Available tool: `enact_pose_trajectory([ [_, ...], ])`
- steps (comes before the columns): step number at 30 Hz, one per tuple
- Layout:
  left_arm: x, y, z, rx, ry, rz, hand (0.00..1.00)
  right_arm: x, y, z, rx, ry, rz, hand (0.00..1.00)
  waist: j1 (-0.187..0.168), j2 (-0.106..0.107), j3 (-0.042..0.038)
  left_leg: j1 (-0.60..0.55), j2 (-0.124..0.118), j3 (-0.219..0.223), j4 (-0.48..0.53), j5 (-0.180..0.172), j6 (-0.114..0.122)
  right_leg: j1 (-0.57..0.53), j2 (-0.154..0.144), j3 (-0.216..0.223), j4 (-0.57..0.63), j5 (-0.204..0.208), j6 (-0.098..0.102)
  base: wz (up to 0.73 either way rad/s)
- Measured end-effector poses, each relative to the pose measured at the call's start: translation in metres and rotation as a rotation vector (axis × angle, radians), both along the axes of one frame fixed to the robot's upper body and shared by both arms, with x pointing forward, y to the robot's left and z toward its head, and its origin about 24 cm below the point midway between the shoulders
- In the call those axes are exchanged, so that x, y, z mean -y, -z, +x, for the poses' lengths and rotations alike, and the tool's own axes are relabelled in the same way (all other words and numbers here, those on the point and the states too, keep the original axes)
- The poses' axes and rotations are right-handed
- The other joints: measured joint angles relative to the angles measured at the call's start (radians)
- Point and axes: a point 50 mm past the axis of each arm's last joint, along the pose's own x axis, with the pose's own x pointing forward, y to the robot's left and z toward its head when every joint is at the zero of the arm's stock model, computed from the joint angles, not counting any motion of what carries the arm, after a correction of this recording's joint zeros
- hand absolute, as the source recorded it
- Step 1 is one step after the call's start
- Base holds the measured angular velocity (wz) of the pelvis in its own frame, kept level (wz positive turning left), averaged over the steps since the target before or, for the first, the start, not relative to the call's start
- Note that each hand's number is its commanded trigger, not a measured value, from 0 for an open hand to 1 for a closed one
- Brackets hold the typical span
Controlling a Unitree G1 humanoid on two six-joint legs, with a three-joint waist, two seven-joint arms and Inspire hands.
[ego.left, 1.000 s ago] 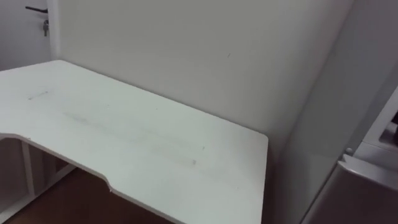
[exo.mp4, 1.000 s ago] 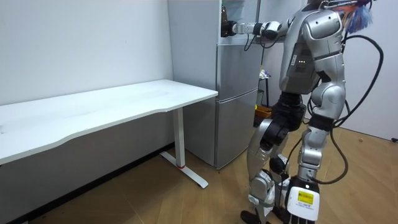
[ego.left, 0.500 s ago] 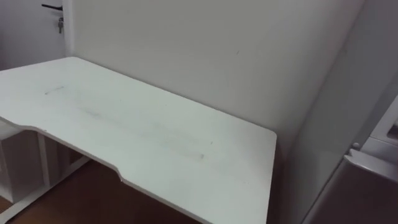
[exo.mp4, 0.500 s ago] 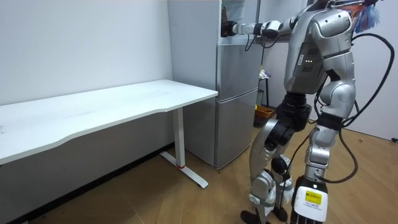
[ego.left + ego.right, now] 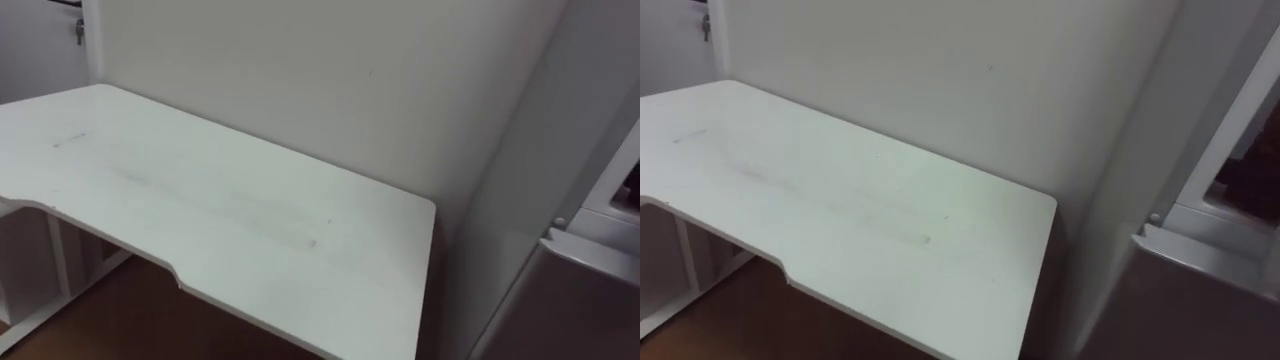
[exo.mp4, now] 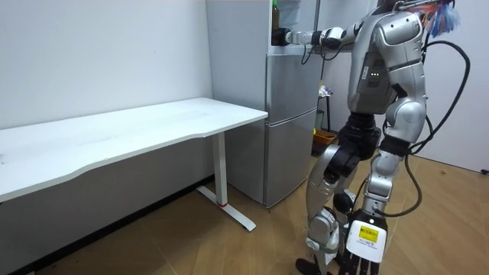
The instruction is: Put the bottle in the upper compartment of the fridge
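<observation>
Right arm extended to the upper fridge opening; bottle at its mouth, seating unconfirmed.

Room view, top centre: the right hand (image 6: 284, 35) is held level at the open upper compartment of the fridge (image 6: 290, 114), in my judgement so that the bottle (image 6: 275, 14) goes in upright. The bottle shows as a small upright shape just above that hand, at the front edge of the opening. The fingers are opening; whether the bottle stands on a shelf cannot be told. The left hand (image 6: 388, 143) hangs by the knee, right of centre, its finger state unreadable. In the right eye view the upper compartment (image 5: 1245, 165) shows dark at the right edge, contents indistinct. The lower door is shut. The table (image 5: 250, 215), at frame left, carries nothing.
</observation>
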Motion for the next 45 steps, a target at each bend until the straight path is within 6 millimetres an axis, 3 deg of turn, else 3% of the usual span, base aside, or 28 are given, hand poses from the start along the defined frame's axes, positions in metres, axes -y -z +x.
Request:
enact_pose_trajectory([
  [5, 0.000, 0.000, 0.007, 0.016, 0.007, 0.000, 0.00, -0.001, -0.002, 0.001, -0.008, -0.056, -0.025, 0.00, -0.023, 0.002, -0.0026, 0.000, 0.000, 0.000, 0.000, 0.000, 0.000, 0.007, 0.000, -0.002, -0.003, 0.000, 0.000, 0.02],
  [9, 0.000, 0.000, 0.006, 0.011, 0.006, -0.001, 0.00, -0.006, -0.003, 0.004, -0.008, -0.133, -0.028, 0.00, -0.048, 0.015, -0.0178, 0.011, -0.002, 0.001, -0.007, 0.000, 0.001, 0.017, 0.000, -0.002, -0.001, 0.002, 0.002, 0.01],
  [11, 0.000, 0.000, 0.004, 0.006, 0.004, -0.002, 0.00, -0.008, -0.003, 0.005, -0.019, -0.157, -0.025, 0.00, -0.049, 0.021, -0.0189, 0.030, -0.004, 0.003, -0.020, 0.000, 0.000, 0.029, -0.002, 0.001, -0.003, 0.001, 0.003, -0.03],
  [13, 0.001, 0.001, 0.002, 0.003, 0.002, -0.005, 0.00, -0.008, -0.002, 0.006, -0.028, -0.176, -0.022, 0.00, -0.053, 0.025, -0.0262, 0.040, -0.006, 0.004, -0.027, 0.001, 0.000, 0.037, -0.003, 0.002, -0.005, -0.001, 0.004, 0.00],
  [26, 0.005, 0.003, -0.001, -0.003, -0.018, -0.026, 0.00, -0.014, 0.002, 0.004, -0.027, -0.217, -0.029, 0.00, -0.079, 0.021, -0.0284, 0.069, -0.010, 0.012, -0.046, 0.000, 0.000, 0.063, -0.004, 0.001, -0.019, -0.005, 0.009, 0.00],
  [36, 0.015, 0.007, 0.000, 0.003, -0.026, -0.049, 0.00, -0.030, -0.009, 0.003, 0.049, -0.275, -0.054, 0.00, -0.104, 0.039, -0.0242, 0.087, -0.005, 0.038, -0.064, 0.000, 0.000, 0.064, -0.003, 0.028, -0.019, -0.005, 0.009, -0.08],
  [45, 0.019, 0.009, -0.001, 0.001, -0.030, -0.059, 0.00, -0.034, -0.009, 0.001, 0.060, -0.288, -0.067, 0.00, -0.110, 0.047, -0.0287, 0.089, -0.003, 0.040, -0.066, 0.000, 0.000, 0.060, -0.003, 0.029, -0.019, -0.005, 0.009, 0.00],
])
